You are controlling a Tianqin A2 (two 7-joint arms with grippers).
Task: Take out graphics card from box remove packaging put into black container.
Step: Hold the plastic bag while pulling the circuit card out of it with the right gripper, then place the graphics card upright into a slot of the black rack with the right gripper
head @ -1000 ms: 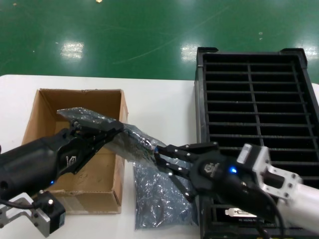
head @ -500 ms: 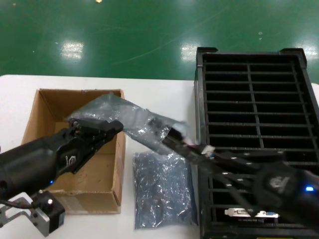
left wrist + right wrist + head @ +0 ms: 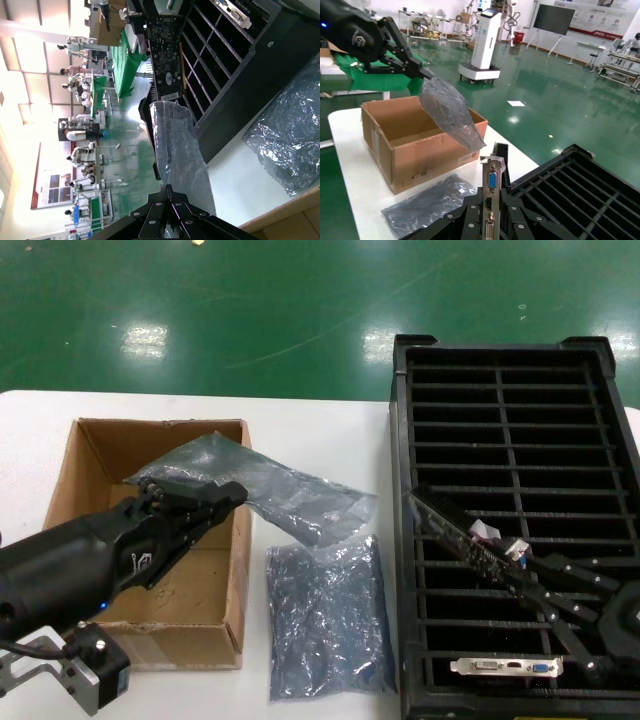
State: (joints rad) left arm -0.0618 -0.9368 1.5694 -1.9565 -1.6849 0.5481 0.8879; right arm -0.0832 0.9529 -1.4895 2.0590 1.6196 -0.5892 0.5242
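My left gripper (image 3: 228, 496) is shut on one end of the packaging (image 3: 275, 488), a crinkly grey-blue bag that hangs slack over the right wall of the box (image 3: 90, 445). In the left wrist view the gripper (image 3: 170, 190) pinches the bag (image 3: 177, 150). My right gripper (image 3: 530, 575) is shut on the graphics card (image 3: 455, 528), which hangs tilted above the slots of the black container (image 3: 510, 350). The right wrist view shows the card's silvery bracket (image 3: 491, 182) upright between the shut fingers (image 3: 470, 220), with its blue port uppermost.
A second bag (image 3: 325, 630) lies flat on the white table between the box and the container. Another card (image 3: 505, 667) sits in a near slot of the container. Green floor lies beyond the table's far edge.
The right gripper has drawn the card out of the bag and carried it right, over the container. The left gripper stayed put, with the bag now limp in it.
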